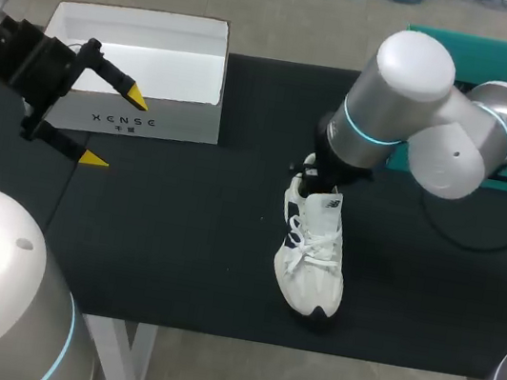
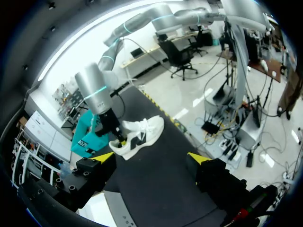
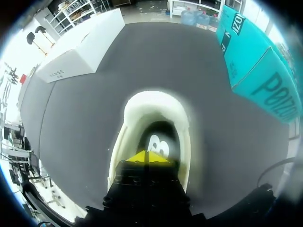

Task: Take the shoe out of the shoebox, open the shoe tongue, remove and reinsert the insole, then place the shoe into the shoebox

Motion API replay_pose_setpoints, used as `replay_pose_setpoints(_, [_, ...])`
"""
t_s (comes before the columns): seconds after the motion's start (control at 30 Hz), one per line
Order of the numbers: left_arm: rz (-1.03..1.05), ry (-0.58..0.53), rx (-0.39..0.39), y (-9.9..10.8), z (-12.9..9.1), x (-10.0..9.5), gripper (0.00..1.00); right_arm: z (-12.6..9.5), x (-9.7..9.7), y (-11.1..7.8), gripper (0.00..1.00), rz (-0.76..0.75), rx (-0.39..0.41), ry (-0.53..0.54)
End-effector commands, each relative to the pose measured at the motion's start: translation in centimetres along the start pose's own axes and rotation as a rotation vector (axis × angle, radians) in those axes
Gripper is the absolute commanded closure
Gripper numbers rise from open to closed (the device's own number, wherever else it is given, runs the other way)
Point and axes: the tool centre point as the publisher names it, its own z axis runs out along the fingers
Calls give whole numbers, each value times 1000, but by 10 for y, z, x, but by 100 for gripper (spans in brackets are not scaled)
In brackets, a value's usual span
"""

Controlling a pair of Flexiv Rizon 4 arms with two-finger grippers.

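Near the middle of the table [image 1: 179,236], a white shoe [image 1: 312,257] stands outside the shoebox [image 1: 149,120], which is at the far left corner. The right gripper [image 3: 147,157] is sunk in the heel opening, tips clenched together over the insole [image 3: 161,137]; whether the insole is pinched cannot be told. The left gripper [image 1: 117,127] is spread wide beside the box. The insole is best drawn out slowly, with the shoe steadied.

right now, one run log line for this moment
shoe: out, on black mat | shoebox: no shoe inside | right jaws: closed, tips in shoe opening | left jaws: open beside shoebox
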Motion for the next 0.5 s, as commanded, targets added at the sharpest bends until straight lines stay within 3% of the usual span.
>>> replay_pose_setpoints(0.03, [0,3,-2,0,-1,0,0,19,9,3,100,-6,17,7])
replay_pose_setpoints(0.27, [0,3,-2,0,-1,0,0,21,10,2,100,-8,19,7])
replay_pose_setpoints(0.5, [0,3,-2,0,-1,0,0,-21,1,5,100,8,-26,1])
